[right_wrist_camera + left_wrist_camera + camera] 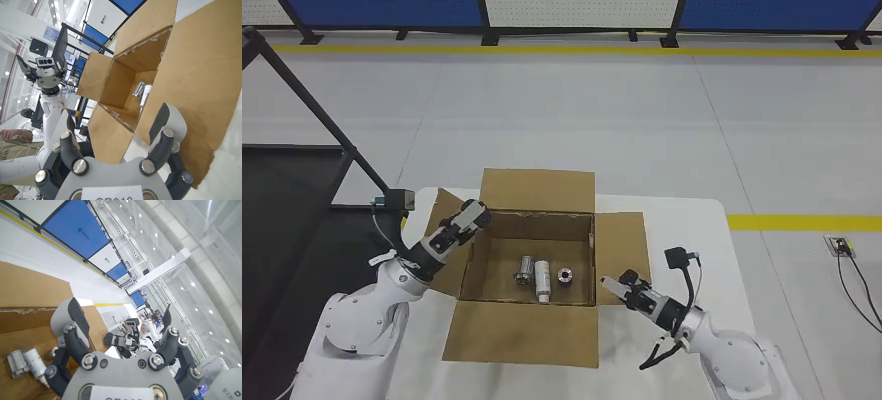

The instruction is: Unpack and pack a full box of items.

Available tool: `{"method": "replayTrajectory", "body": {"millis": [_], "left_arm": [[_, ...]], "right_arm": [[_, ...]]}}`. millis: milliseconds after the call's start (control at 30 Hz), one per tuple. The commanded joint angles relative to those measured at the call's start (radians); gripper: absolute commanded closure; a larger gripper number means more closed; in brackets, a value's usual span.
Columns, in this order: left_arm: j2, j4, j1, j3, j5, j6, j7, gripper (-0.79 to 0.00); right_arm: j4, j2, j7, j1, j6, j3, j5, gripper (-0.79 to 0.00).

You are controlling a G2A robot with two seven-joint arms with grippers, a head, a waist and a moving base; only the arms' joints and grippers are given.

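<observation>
Left hand [474,214] and right hand [612,285] are hovering spread and empty at the box's [538,190] sides; inside, the tube [541,280] is looking light and slippery, best pinched mid-body.

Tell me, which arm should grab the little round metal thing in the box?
Probably the right arm: its open jaws hang beside the cardboard box wall nearest the metal coupling. The left arm sits at the far corner.
</observation>
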Motion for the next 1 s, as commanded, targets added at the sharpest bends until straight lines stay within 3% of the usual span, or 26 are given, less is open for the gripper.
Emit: {"method": "replayTrajectory", "body": {"millis": [0,400,967], "left_arm": [[0.001,-0.007,0.011,-0.024,-0.015,0.0,0.037,-0.785],[0.019,0.025,0.05,-0.217,-0.063,-0.003,0.135,-0.785],[0.02,0.024,0.054,-0.224,-0.066,-0.004,0.138,-0.785]], "right_arm": [[0.011,0.001,0.0,0.01,0.009,-0.002,0.001,-0.785],[0.07,0.006,0.004,0.038,0.035,-0.021,0.025,-0.785],[0.158,0.003,0.006,0.114,0.068,-0.103,0.033,-0.785]]}}
